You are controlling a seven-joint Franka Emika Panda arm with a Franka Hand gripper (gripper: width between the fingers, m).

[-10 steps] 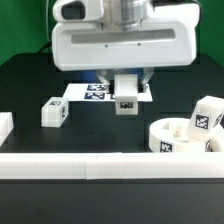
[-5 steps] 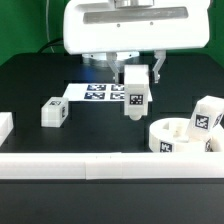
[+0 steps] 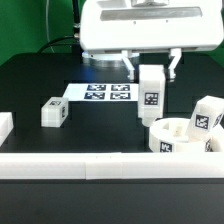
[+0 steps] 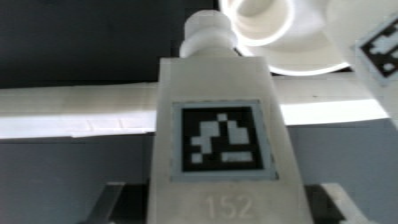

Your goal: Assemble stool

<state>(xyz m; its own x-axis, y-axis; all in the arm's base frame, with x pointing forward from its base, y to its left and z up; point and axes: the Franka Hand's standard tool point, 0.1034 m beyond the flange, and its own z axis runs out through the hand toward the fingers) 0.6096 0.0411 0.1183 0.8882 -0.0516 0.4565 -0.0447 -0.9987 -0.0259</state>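
Above desk (image 3: 30,80), near seat (image 3: 185,143): gripper (image 3: 152,68) clamped on upright leg (image 3: 151,97), by its top end. Leg looks light, stiff, smooth plastic, likely slippery; grip flat sides. Second leg (image 3: 207,118) stands in seat; third leg (image 3: 54,111) lies well apart.

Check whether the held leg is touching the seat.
Cannot tell: in the exterior view the held leg overlaps the seat rim, showing neither contact nor gap.

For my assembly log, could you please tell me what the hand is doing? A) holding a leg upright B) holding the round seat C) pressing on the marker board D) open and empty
A: the hand is shut on an upright tagged leg, just beside the seat.
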